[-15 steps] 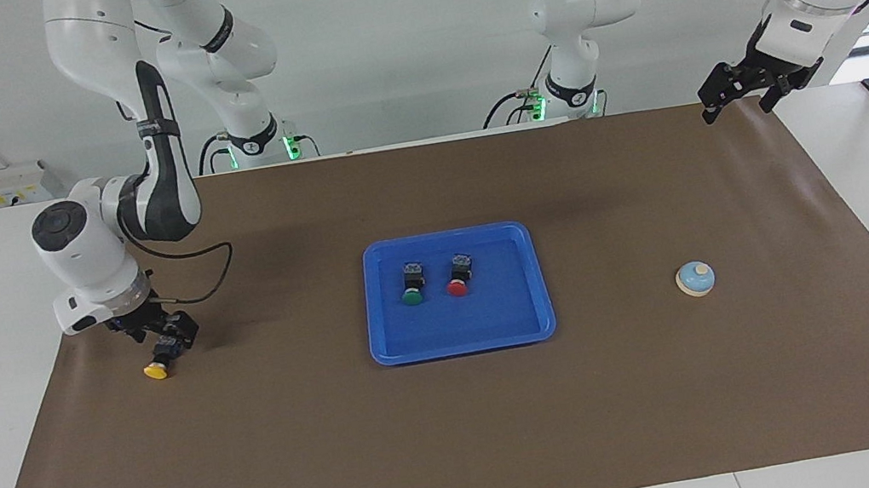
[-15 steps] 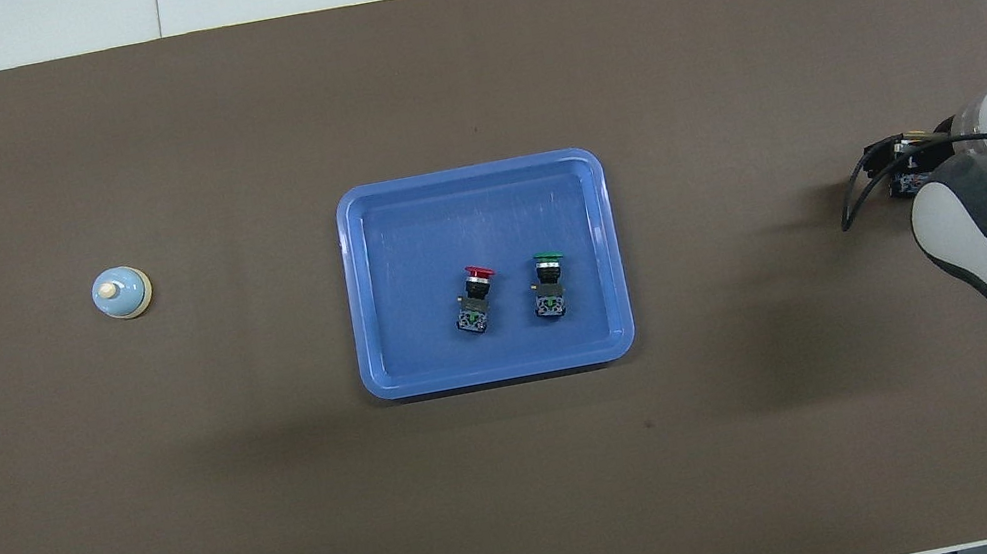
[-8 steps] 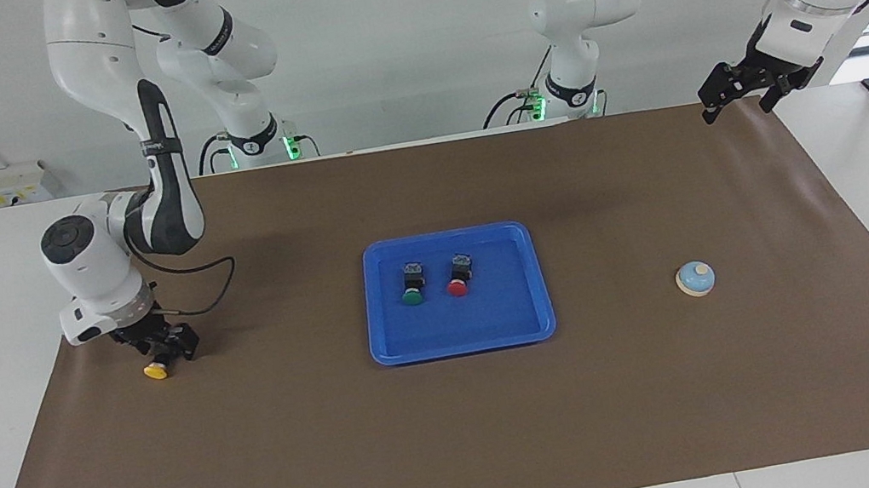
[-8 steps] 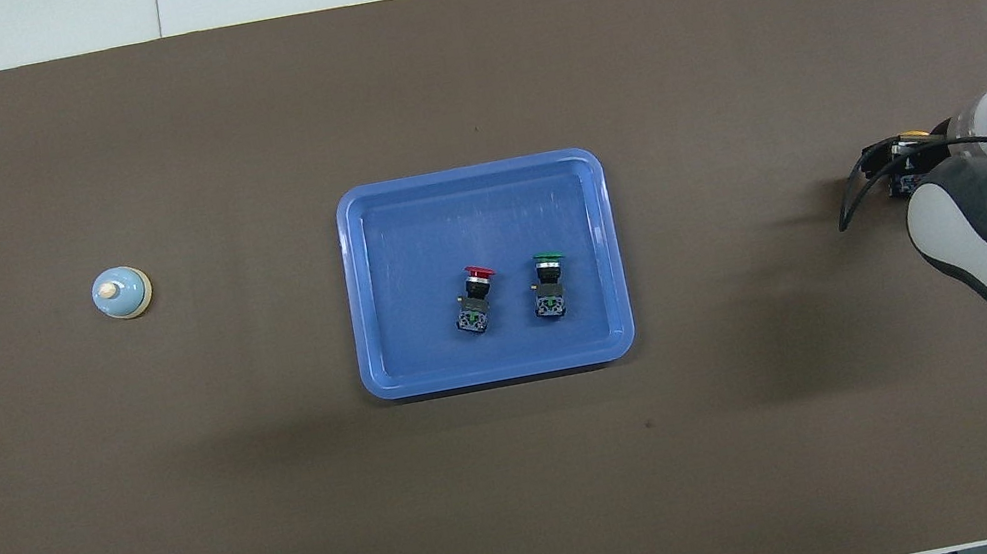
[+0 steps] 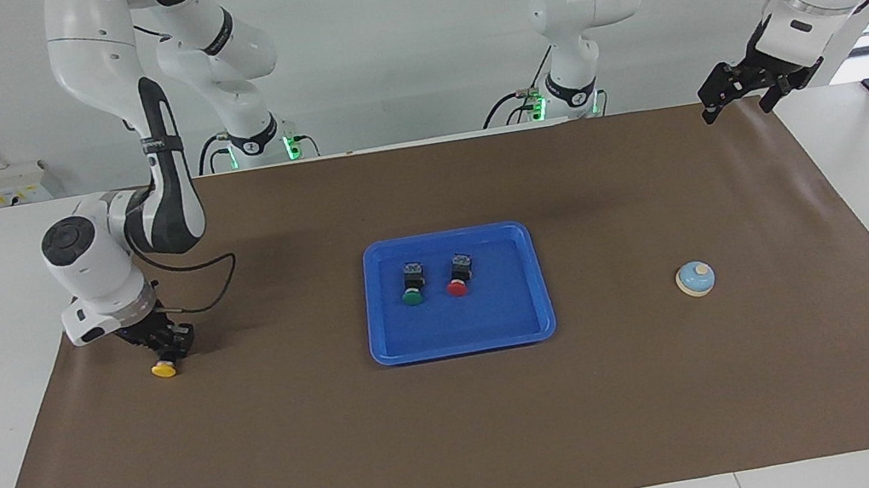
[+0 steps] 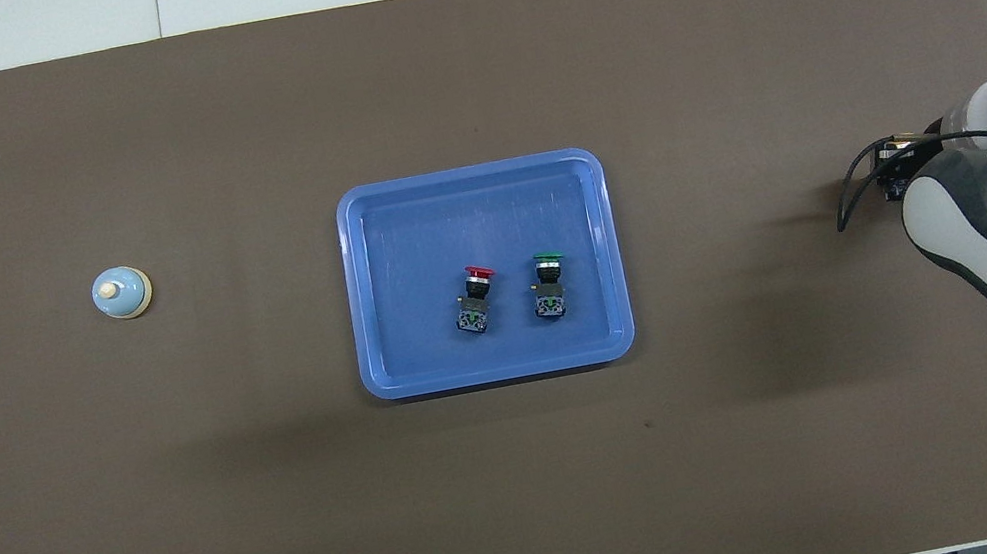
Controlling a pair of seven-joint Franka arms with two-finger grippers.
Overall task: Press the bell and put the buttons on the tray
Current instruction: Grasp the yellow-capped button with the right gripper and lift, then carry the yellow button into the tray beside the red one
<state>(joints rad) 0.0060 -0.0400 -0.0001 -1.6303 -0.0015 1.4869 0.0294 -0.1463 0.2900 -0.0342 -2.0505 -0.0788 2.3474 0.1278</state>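
We judge the right gripper (image 5: pixel 168 349), clamped on the yellow button (image 5: pixel 164 370) near the mat's (image 5: pixel 463 438) right-arm edge, may slip mid-carry toward the tray (image 5: pixel 464 346), its hold being near one end; left gripper (image 5: pixel 740 95) waits wide open.

Bright, even overhead light is casting soft, faint shadows across the brown mat (image 5: pixel 462 429); both views are staying sharp, without glare.
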